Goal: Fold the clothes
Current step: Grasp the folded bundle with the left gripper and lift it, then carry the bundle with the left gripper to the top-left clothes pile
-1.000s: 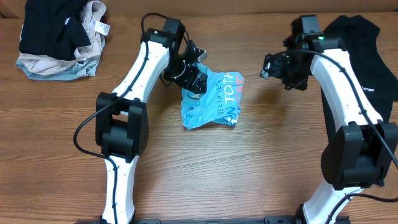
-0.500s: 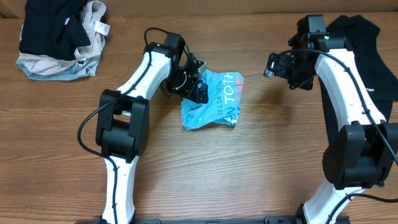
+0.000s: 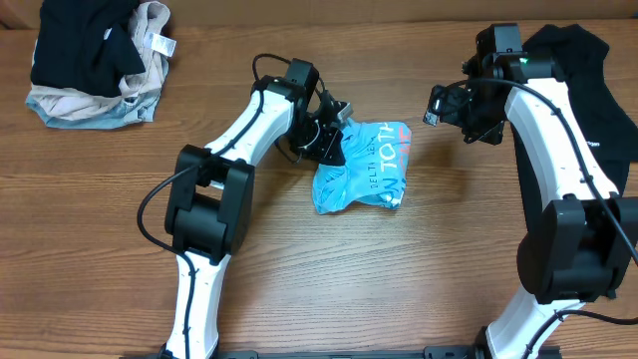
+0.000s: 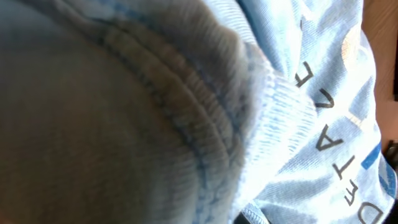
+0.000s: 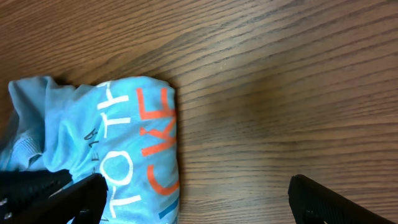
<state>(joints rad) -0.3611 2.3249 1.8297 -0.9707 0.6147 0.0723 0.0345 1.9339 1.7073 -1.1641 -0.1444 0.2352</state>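
- At the far left, towards the back, a heap of black and beige clothes (image 3: 95, 65) sits on the wooden tabletop (image 3: 299, 289).
- The left tool (image 3: 334, 142) reaches down at the upper left edge of the T-shirt (image 3: 367, 170) and looks clamped on the cloth there. Its own camera is filled with ribbed collar and lettering pressed close, so the fingers themselves are hidden.
- The light blue T-shirt lies crumpled in a small lump near the middle of the tabletop, its white and red lettering facing up. It is just right of the left tool and touching it.
- The right tool (image 3: 436, 104) hovers up and to the right of the T-shirt, clear of it. Its fingers (image 5: 336, 199) are spread wide with nothing between them.
- At the far right, a black garment (image 3: 598, 90) lies spread out, partly under the right arm.
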